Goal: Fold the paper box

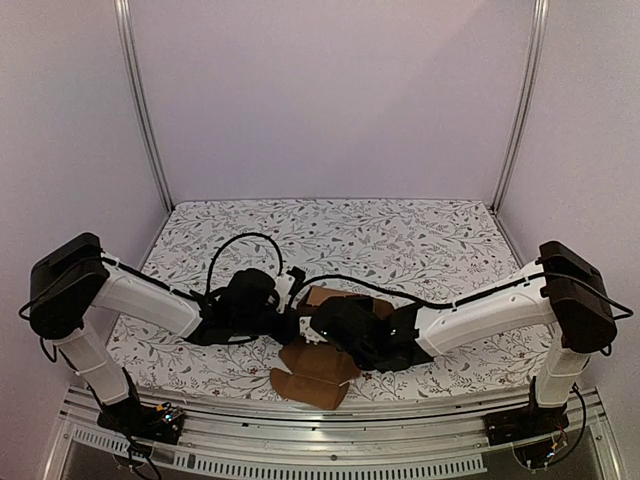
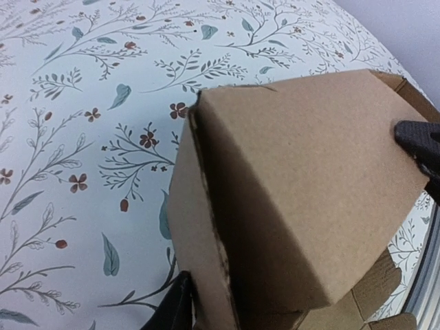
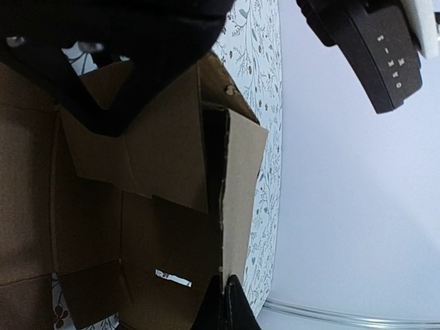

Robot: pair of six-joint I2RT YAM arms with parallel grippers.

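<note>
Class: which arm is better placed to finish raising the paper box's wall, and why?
Left, likely: left gripper is closing on a raised wall of the paper box from both sides; right gripper is shut beside a flap.

One paper box point(image 1: 318, 378), two hands point(image 1: 290, 326) point(image 1: 325, 322), one tablecloth point(image 1: 400, 235)

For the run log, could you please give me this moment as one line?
stage: paper box partly folded | left end effector: closing on box | right end effector: shut at wall edge
</note>
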